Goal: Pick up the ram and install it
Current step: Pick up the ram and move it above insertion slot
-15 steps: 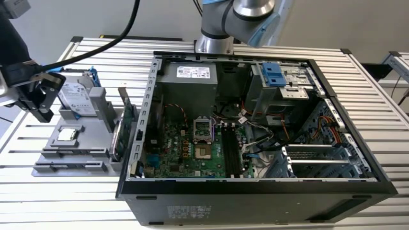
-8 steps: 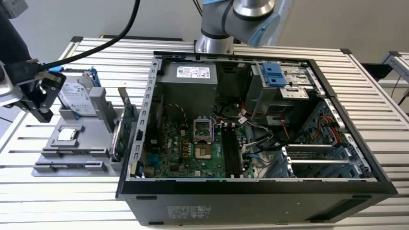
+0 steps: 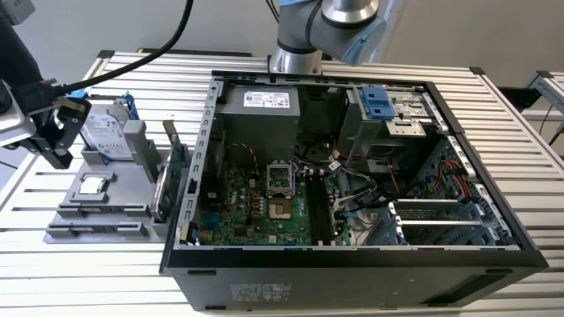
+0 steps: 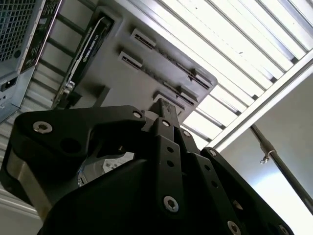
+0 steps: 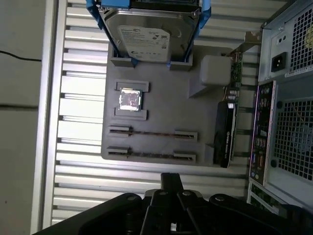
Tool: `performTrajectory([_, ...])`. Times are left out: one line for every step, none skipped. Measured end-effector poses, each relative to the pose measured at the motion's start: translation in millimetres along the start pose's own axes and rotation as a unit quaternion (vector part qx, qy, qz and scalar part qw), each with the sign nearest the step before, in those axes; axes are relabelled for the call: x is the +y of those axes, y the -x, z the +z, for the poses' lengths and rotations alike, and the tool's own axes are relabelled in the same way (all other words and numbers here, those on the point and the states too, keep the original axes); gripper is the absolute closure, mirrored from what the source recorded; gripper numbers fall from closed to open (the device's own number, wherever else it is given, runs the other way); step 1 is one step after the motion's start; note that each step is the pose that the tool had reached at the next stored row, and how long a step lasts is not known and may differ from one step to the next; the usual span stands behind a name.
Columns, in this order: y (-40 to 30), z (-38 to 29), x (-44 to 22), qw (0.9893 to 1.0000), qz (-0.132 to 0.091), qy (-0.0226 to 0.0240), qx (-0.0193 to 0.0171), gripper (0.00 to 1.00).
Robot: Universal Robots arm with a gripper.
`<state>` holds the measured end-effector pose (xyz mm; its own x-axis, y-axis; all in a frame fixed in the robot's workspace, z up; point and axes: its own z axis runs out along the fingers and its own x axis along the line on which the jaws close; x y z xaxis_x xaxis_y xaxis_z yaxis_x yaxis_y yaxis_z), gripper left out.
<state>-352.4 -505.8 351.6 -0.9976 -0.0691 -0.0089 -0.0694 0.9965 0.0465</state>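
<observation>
Two ram sticks stand on edge in slotted holders on the grey parts tray [image 5: 166, 105]; one ram stick [image 5: 151, 133] lies just behind the other ram stick [image 5: 151, 156]. My gripper [image 5: 171, 180] hovers above the tray's front edge, close to the nearer stick, with its fingers together and nothing held. In the exterior view the gripper [image 3: 58, 157] hangs at the far left over the tray [image 3: 105, 198]. The open computer case [image 3: 352, 165] shows the motherboard's long black memory slots [image 3: 319, 205]. In the second wrist view the gripper [image 4: 164, 106] points at the tray.
The tray also carries a silver hard drive in a blue frame [image 5: 146, 34], a small square processor [image 5: 130, 99] and a green expansion card [image 5: 227, 132] beside the case's rear panel [image 5: 286, 98]. Everything rests on a slatted aluminium table [image 3: 493, 119]. A black cable [image 3: 132, 63] trails behind.
</observation>
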Motion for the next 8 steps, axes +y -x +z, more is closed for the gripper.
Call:
performTrajectory([0.0, 0.0, 0.0, 1.0, -0.002, -0.0001, 0.0001, 1.0])
performTrajectory([0.0, 0.0, 0.0, 1.0, -0.005, -0.0002, 0.0002, 1.0])
performTrajectory([0.0, 0.0, 0.0, 1.0, -0.007, -0.0002, 0.0003, 1.0])
performTrajectory([0.0, 0.0, 0.0, 1.0, -0.01, -0.0004, 0.0005, 1.0])
performTrajectory([0.0, 0.0, 0.0, 0.9999, -0.012, -0.0006, 0.0006, 1.0])
performTrajectory([0.0, 0.0, 0.0, 0.9999, -0.014, -0.0008, 0.0007, 1.0])
performTrajectory([0.0, 0.0, -0.1, 0.9999, -0.016, -0.001, 0.0008, 1.0])
performTrajectory([0.0, 0.0, -0.1, 0.9998, -0.018, -0.0012, 0.001, 1.0])
